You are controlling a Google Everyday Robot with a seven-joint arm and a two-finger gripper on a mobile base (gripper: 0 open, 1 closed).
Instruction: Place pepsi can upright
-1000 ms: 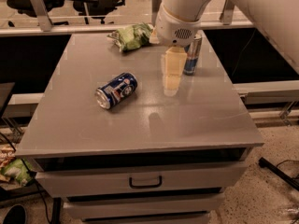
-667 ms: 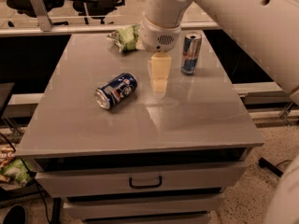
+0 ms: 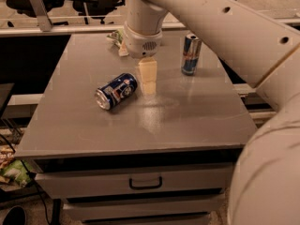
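The pepsi can [image 3: 116,91] lies on its side on the grey table [image 3: 140,121], left of centre, its silver end facing the front left. It is dark blue with a round logo. My gripper [image 3: 148,81] hangs from the white arm just right of the can, close to its far end and low over the table, a small gap apart from it. The cream fingers [image 3: 148,71] point down.
A taller slim blue-and-silver can [image 3: 191,54] stands upright at the back right. A green snack bag [image 3: 115,35] lies at the back, partly hidden by the arm. The table has drawers [image 3: 145,183] in front. Chairs stand behind.
My arm and gripper have moved left across the table, from beside the tall can to just right of the pepsi can. The cans have not moved.
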